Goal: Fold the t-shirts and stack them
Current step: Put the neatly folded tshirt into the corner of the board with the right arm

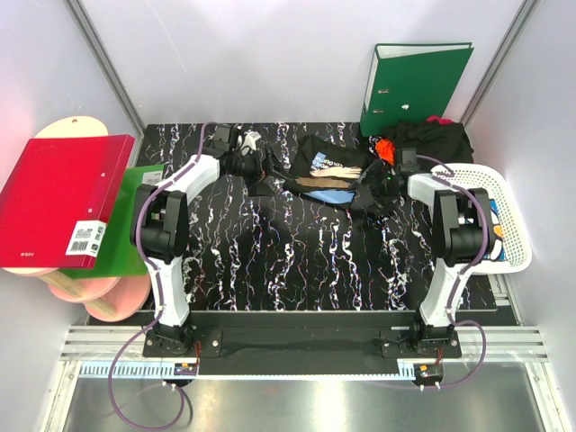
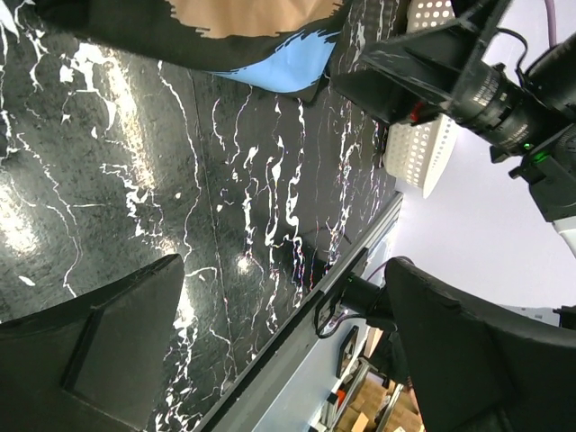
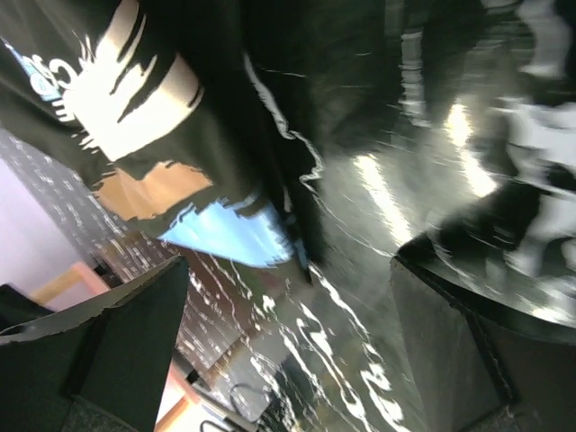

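A black t-shirt [image 1: 331,171] with a white, tan and blue print lies crumpled at the back middle of the marble table [image 1: 288,261]. It also shows in the left wrist view [image 2: 252,31] and, blurred, in the right wrist view [image 3: 153,117]. More dark t-shirts [image 1: 436,139], one of them orange-red [image 1: 385,146], are piled at the back right. My left gripper [image 1: 259,169] is just left of the printed shirt; its jaws [image 2: 283,265] are open and empty. My right gripper [image 1: 378,191] is at the shirt's right edge, also open and empty [image 3: 288,261].
A green ring binder [image 1: 409,85] stands against the back wall. A white lattice basket [image 1: 504,211] sits at the right edge and shows in the left wrist view [image 2: 423,153]. A red binder [image 1: 58,202], a green board [image 1: 135,216] and wooden discs [image 1: 99,292] lie on the left.
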`<state>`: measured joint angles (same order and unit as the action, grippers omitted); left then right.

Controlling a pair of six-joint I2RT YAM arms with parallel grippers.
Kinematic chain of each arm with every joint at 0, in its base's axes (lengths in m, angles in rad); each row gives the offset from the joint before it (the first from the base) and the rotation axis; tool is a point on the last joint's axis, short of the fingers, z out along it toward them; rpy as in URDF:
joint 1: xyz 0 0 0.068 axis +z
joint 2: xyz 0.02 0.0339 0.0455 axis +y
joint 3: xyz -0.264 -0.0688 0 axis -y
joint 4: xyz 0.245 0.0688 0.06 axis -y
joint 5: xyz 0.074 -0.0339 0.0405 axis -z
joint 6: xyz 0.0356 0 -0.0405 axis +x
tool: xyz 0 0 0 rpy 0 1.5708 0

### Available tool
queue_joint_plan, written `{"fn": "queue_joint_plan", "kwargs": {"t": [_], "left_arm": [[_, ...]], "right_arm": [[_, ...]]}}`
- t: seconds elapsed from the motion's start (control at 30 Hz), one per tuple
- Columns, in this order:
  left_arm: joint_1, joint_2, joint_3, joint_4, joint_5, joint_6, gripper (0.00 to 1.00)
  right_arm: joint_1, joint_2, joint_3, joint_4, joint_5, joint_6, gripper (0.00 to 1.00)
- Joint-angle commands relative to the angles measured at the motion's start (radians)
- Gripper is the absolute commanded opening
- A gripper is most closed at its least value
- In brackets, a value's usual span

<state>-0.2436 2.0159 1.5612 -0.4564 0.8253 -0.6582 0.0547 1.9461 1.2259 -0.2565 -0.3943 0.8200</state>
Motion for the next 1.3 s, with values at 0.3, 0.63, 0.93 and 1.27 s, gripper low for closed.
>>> {"fn": "queue_joint_plan", "kwargs": {"t": [0.3,0.63,0.93,1.27], "left_arm": [[0.021,-0.057,0.016,0.001,0.028,0.028,0.99],[0.032,-0.069,0.016,-0.002,0.031,0.023,0.99],[0.053,-0.092,0.02,-0.001,0.028,0.017,0.99],[0.052,-0.091,0.017,0.009,0.012,0.005,0.99]], "right_arm": [[0.106,0.184,0.185,0.019,0.182,0.041,1.0],[0.166,0.339,0.402,-0.07,0.259,-0.028,0.66],[0.175,0.375,0.543,-0.243,0.359,-0.134,0.0],[0.174,0.171,0.607,-0.282,0.58,-0.337,0.0]]}}
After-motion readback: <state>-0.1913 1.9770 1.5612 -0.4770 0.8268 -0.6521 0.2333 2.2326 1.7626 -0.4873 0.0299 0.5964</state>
